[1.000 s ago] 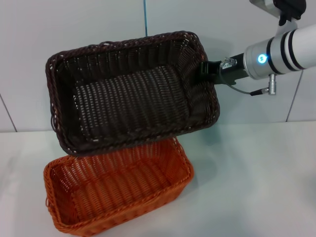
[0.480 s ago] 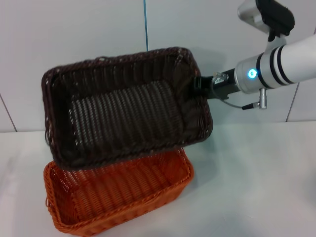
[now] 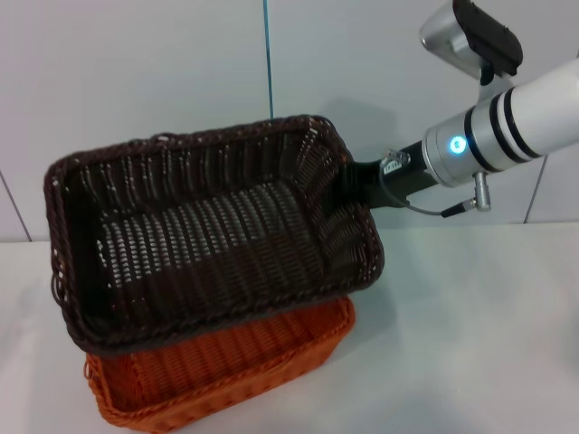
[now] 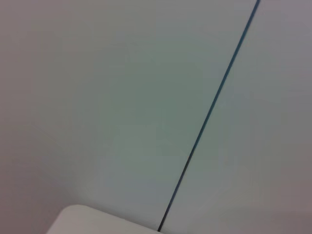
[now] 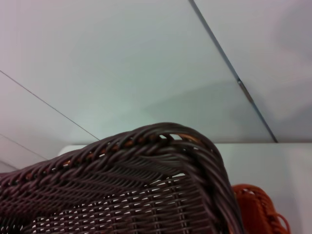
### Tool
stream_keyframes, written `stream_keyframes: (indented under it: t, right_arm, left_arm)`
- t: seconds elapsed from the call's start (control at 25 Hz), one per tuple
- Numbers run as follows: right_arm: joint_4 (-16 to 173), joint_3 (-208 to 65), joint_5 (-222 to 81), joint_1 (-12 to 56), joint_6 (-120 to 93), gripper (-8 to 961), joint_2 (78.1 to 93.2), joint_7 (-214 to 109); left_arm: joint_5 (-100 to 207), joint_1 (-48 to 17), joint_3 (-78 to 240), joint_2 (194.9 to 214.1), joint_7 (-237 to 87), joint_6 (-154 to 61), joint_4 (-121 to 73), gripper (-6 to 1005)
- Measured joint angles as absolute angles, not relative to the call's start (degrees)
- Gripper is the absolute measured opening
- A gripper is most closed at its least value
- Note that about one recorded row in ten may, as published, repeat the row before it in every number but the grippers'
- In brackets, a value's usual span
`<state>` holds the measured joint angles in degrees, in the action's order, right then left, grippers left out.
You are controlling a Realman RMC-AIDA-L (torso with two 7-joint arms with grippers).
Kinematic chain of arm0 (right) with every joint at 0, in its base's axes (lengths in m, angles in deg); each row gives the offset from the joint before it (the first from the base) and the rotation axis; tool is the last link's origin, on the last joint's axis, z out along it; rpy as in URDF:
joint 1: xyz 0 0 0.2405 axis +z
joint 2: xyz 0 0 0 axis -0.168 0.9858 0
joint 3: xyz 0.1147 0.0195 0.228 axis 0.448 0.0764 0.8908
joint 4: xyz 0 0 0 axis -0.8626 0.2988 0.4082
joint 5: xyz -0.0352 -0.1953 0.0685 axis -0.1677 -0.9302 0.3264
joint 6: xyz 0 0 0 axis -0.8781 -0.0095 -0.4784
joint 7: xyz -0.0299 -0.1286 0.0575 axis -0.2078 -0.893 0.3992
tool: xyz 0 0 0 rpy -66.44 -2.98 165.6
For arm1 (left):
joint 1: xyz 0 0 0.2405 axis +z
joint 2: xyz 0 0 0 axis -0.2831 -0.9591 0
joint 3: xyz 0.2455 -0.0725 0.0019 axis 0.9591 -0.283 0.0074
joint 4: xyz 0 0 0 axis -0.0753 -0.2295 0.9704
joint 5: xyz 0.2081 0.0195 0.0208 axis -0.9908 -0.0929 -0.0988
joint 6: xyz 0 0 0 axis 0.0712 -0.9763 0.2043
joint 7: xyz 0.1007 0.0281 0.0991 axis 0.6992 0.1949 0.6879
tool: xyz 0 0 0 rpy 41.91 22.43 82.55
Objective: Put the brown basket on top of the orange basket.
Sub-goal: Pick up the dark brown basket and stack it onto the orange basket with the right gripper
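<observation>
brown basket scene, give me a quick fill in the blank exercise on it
1. The right gripper holds the brown basket by its ____ rim.
2. The brown basket hangs directly above the ____ basket.
3. The orange basket rests on the ____ table.

Missing words: right; orange; white

The setting presents as a bare test or laboratory station rather than a home or shop. A plain white tabletop (image 3: pixel 470 325) runs from 3 o'clock to 6 o'clock, backed at 12 o'clock by a white panelled wall (image 3: pixel 136 81) with a dark vertical seam (image 3: pixel 268 54). No domestic furnishings or shop fittings appear in any view.
</observation>
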<state>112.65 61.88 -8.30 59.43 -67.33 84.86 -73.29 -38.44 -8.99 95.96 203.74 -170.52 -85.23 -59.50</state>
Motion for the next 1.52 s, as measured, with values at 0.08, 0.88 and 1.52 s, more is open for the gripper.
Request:
stream_keyframes:
  t: [0.08, 0.88, 1.52]
  right_arm:
    - [111.8, 61.6, -9.0, 59.6, -66.4, 135, 84.86, -73.2]
    - [104.9, 58.4, -9.3, 60.6, -56.0, 136, 87.37, -75.3]
    - [103.2, 58.3, -9.2, 60.4, -55.1, 136, 88.61, -77.7]
  left_arm:
    - [-38.4, -9.0, 96.9, 203.74, -170.5, -85.0, -59.4, 862]
    - [-38.4, -8.9, 97.3, 204.09, -170.5, -84.8, -59.3, 861]
    - [-38.4, -8.7, 97.0, 204.17, -170.5, -84.5, -59.3, 861]
